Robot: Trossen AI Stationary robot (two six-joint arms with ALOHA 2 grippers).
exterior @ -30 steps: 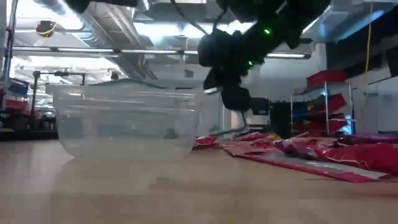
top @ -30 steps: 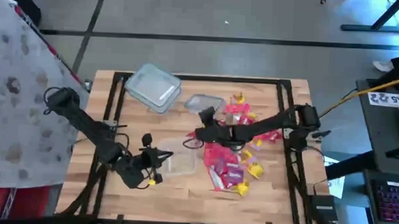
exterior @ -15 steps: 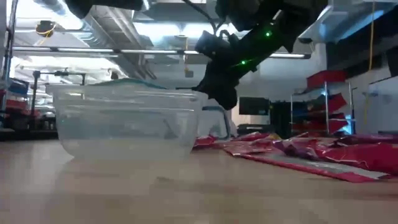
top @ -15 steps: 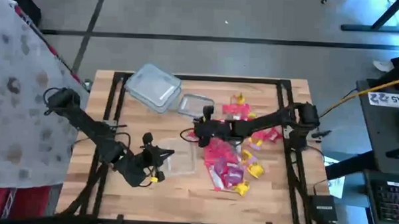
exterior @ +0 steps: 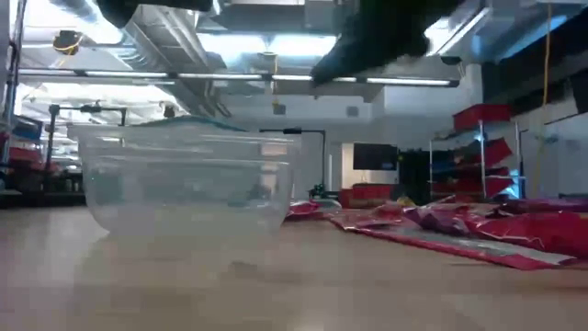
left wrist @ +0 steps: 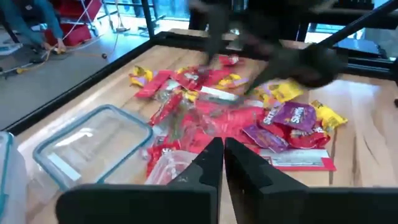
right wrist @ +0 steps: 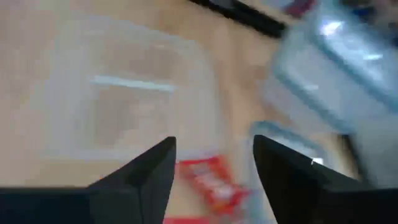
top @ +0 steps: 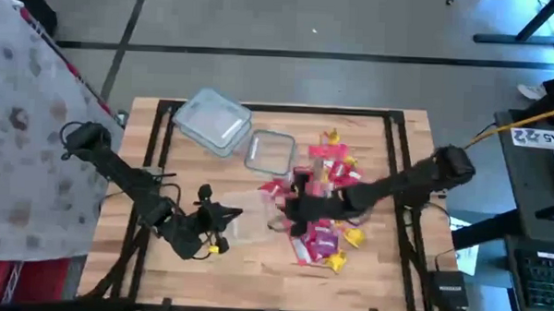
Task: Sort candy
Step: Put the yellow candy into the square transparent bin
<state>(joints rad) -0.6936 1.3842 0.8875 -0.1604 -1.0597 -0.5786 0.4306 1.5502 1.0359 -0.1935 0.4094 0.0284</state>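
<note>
Swung back from the tubs, the right gripper [top: 289, 209] hovers with fingers spread and empty beside the candy [top: 323, 205] heaped mid-table; left gripper [top: 227, 216] waits, fingers nearly closed, empty.

Both arms were dark, near-black machines built of slim tubular links joined by bulkier rounded joints. The left arm [top: 119, 173] ended in a blocky wrist trailing thin black cables that looped loosely beside it. The right arm [top: 401, 183] showed a chunky rounded joint housing at its outer end and a long straight forearm link. In the left wrist view, the left gripper [left wrist: 223, 165] had flat, matte black fingers with squared edges on a broad dark body. The right gripper [right wrist: 214, 168] had angular black fingers tapering from wide bases.
</note>
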